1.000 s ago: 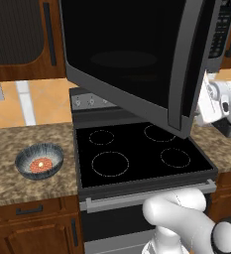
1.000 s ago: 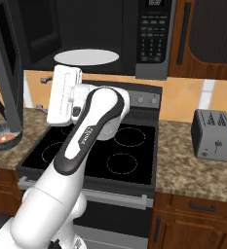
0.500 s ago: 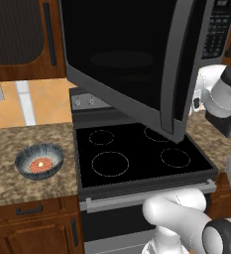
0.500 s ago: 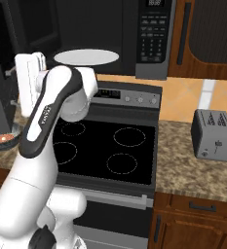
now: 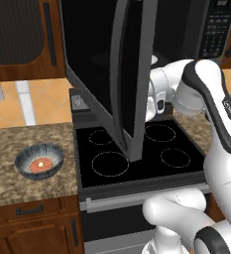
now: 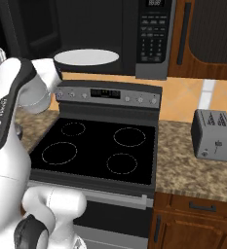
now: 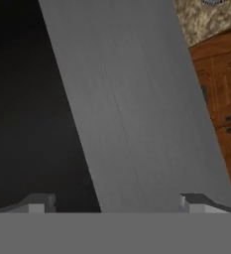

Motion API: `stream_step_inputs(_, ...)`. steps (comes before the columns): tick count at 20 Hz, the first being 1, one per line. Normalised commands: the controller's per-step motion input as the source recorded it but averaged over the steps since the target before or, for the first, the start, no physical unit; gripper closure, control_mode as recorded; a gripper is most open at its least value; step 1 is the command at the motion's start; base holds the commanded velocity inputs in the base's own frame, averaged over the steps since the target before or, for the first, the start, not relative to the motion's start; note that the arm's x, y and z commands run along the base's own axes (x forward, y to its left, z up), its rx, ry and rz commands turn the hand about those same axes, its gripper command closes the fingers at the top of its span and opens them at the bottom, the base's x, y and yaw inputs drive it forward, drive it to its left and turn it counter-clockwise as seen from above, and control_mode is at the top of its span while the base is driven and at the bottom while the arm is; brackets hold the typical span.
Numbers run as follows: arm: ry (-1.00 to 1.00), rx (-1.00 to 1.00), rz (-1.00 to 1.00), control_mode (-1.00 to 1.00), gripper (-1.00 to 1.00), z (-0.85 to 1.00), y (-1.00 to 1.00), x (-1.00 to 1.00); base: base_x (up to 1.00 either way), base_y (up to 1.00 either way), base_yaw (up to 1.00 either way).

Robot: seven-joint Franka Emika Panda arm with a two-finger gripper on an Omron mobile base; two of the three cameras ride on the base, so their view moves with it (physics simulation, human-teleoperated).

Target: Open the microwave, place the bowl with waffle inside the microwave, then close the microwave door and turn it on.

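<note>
Microwave door (image 5: 118, 74) swung wide open, edge-on over the stove (image 5: 137, 156), hinged at left of the microwave (image 6: 110, 34); white turntable (image 6: 85, 57) visible inside. My fingers (image 7: 117, 202) are spread wide, gripping nothing, right up against the door's grey inner frame. Bowl (image 5: 39, 160) sits on the table (image 5: 18, 149) left of the stove, waffle (image 5: 40, 164) lying in it. Toaster (image 6: 214, 134) on the table to the right.

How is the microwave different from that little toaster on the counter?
The microwave is large, dark and mounted above the stove; the toaster is small, light grey and stands on the counter. The microwave's door hangs wide open, showing a white turntable; the toaster shows closed sides with slots on top. Both are boxy appliances.
</note>
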Motion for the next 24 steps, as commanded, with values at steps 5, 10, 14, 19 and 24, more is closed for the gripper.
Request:
stream_step_inputs(5, -0.01, 0.00, 0.00, -1.00, -1.00, -0.21, 0.53, 0.00, 0.00, 0.00, 0.00)
stream_step_inputs(10, 0.00, 0.01, 0.00, -1.00, -1.00, -0.35, 0.43, 0.00, 0.00, 0.00, 0.00)
stream_step_inputs(14, 0.00, 0.00, 0.01, -1.00, -1.00, -0.31, 0.52, 0.00, 0.00, 0.00, 0.00)
stream_step_inputs(19, 0.00, 0.00, 0.02, -1.00, -1.00, -0.23, 0.46, 0.00, 0.00, 0.00, 0.00)
stream_step_inputs(24, 0.00, 0.00, 0.01, -1.00, -1.00, -0.14, 0.20, 0.00, 0.00, 0.00, 0.00)
